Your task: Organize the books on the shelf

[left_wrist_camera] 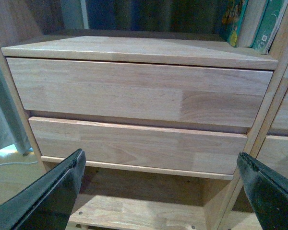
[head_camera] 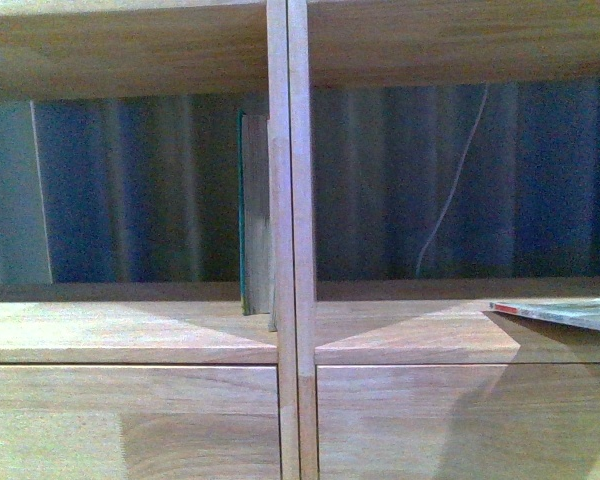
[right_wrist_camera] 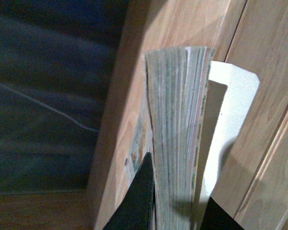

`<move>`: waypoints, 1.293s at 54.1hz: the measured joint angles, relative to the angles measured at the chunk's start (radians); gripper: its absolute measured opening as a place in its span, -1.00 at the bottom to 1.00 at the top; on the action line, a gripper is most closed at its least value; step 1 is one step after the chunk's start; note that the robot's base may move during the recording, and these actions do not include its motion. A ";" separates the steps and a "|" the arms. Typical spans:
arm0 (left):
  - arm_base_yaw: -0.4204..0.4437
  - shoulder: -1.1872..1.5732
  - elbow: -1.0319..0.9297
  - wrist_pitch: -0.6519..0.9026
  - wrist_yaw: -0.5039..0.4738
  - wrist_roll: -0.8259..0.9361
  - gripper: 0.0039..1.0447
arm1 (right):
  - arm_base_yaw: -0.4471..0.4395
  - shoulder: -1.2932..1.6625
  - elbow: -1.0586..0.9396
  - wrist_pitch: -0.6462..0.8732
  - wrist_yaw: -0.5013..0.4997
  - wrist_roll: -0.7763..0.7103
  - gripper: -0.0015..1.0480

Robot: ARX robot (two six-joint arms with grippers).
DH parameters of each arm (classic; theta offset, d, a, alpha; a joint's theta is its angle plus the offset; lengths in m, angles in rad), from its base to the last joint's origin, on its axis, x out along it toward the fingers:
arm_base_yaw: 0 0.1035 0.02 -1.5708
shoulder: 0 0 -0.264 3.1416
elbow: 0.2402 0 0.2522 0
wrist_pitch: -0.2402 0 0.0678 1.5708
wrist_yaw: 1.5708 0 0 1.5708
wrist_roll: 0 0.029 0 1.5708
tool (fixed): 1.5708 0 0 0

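Observation:
The light wooden shelf (head_camera: 130, 335) fills the front view, split by a central upright. A teal book (head_camera: 252, 215) stands upright against that divider in the left compartment. The thin pale paperback (head_camera: 565, 312) pokes in from the right, lying nearly flat just above the right compartment's board. In the right wrist view my right gripper (right_wrist_camera: 175, 211) is shut on the paperback's page edge (right_wrist_camera: 177, 120), whose pale cover (right_wrist_camera: 230, 120) flaps away from the pages. My left gripper (left_wrist_camera: 161, 191) hangs open and empty in front of the lower drawer fronts (left_wrist_camera: 134, 91).
A thin white cable (head_camera: 450, 200) hangs behind the right compartment against a dark blue curtain. In the left wrist view, standing books (left_wrist_camera: 259, 24) occupy the compartment's far corner above the drawers, and a pale curtain (left_wrist_camera: 5, 110) hangs beside the shelf.

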 joint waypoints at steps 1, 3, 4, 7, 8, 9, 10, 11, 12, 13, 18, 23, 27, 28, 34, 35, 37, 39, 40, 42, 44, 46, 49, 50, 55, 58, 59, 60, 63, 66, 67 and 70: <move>0.000 0.000 0.000 0.000 0.000 0.000 0.86 | -0.014 -0.037 -0.021 0.000 -0.006 -0.016 -0.86; 0.000 0.000 0.000 0.000 0.000 0.000 0.86 | -0.031 -0.082 -0.046 0.000 -0.018 -0.038 -0.86; 0.000 0.000 0.000 0.000 0.000 0.000 0.86 | -0.036 -0.094 -0.052 0.000 -0.021 -0.041 -0.86; 0.000 0.000 0.000 0.000 0.000 0.000 0.86 | -0.057 -0.148 -0.077 0.000 -0.035 -0.061 -0.86; 0.000 0.000 0.000 0.000 0.000 0.000 0.86 | -0.064 -0.168 -0.084 0.000 -0.042 -0.066 -0.86; 0.000 0.000 0.000 0.000 0.000 0.000 0.86 | -0.067 -0.178 -0.088 0.000 -0.045 -0.072 -0.86; 0.000 0.000 0.000 0.000 0.000 0.000 0.86 | -0.072 -0.198 -0.093 0.001 -0.050 -0.079 -0.86; 0.000 0.000 0.000 0.000 0.000 0.000 0.86 | -0.076 -0.216 -0.096 0.001 -0.056 -0.087 -0.86; 0.000 0.000 0.000 0.000 0.000 0.000 0.86 | -0.079 -0.241 -0.098 0.001 -0.063 -0.097 -0.86; 0.000 0.000 0.000 0.000 0.000 0.000 0.86 | -0.080 -0.258 -0.098 0.001 -0.069 -0.103 -0.86; 0.000 0.000 0.000 0.000 0.000 0.000 0.86 | -0.068 -0.340 -0.095 0.012 -0.091 -0.140 -0.86; 0.000 0.000 0.000 0.000 0.000 0.000 0.86 | -0.018 -0.396 -0.084 0.042 -0.090 -0.188 -0.86; 0.000 0.000 0.000 0.000 0.000 0.000 0.86 | 0.016 -0.423 -0.084 0.070 -0.091 -0.215 -0.86; 0.000 0.000 0.000 0.000 0.000 0.000 0.86 | 0.028 -0.433 -0.084 0.081 -0.091 -0.225 -0.86; 0.000 0.000 0.000 0.000 0.000 0.000 0.86 | 0.089 -0.476 -0.089 0.148 -0.090 -0.275 -0.86; 0.000 0.000 0.000 0.000 0.000 0.000 0.86 | 0.097 -0.480 -0.089 0.158 -0.089 -0.283 -0.86; 0.000 0.000 0.000 0.000 0.000 0.000 0.86 | 0.120 -0.491 -0.093 0.185 -0.085 -0.301 -0.86; 0.000 0.000 0.000 0.000 0.000 0.000 0.86 | 0.151 -0.500 -0.096 0.221 -0.082 -0.324 -0.86; 0.000 0.000 0.000 0.000 0.000 0.000 0.86 | 0.159 -0.500 -0.097 0.230 -0.081 -0.330 -0.86; 0.000 0.000 0.000 0.000 0.000 0.000 0.86 | 0.184 -0.500 -0.100 0.254 -0.078 -0.348 -0.86; 0.000 0.000 0.000 0.000 0.000 0.000 0.86 | 0.215 -0.498 -0.104 0.283 -0.072 -0.367 -0.86; 0.000 0.000 0.000 0.000 0.000 0.000 0.86 | 0.236 -0.493 -0.105 0.298 -0.070 -0.380 -0.86; 0.000 0.000 0.000 0.000 0.000 0.000 0.86 | 0.264 -0.479 -0.105 0.317 -0.068 -0.401 -0.86; 0.000 0.000 0.000 0.000 0.000 0.000 0.86 | 0.269 -0.476 -0.105 0.320 -0.068 -0.404 -0.86; 0.000 0.000 0.000 0.000 0.000 0.000 0.86 | 0.286 -0.445 -0.105 0.330 -0.071 -0.419 -0.86; 0.000 0.000 0.000 0.000 0.000 0.000 0.86 | 0.287 -0.433 -0.105 0.331 -0.071 -0.422 -0.86; 0.000 0.000 0.000 0.000 0.000 0.000 0.86 | 0.286 -0.429 -0.106 0.331 -0.070 -0.423 -0.86; 0.000 0.000 0.000 0.000 0.000 0.000 0.86 | 0.286 -0.426 -0.107 0.332 -0.068 -0.423 -0.86; 0.070 0.053 0.010 0.013 0.247 -0.072 0.86 | 0.283 -0.425 -0.109 0.332 -0.064 -0.425 -0.86; 0.150 0.150 0.030 0.045 0.511 -0.145 0.86 | 0.276 -0.425 -0.109 0.335 -0.063 -0.425 -0.86; 0.166 0.185 0.037 0.059 0.586 -0.179 0.86 | 0.276 -0.426 -0.109 0.335 -0.064 -0.425 -0.86; 0.172 0.254 0.053 0.100 0.753 -0.252 0.86 | 0.277 -0.428 -0.109 0.335 -0.074 -0.425 -0.86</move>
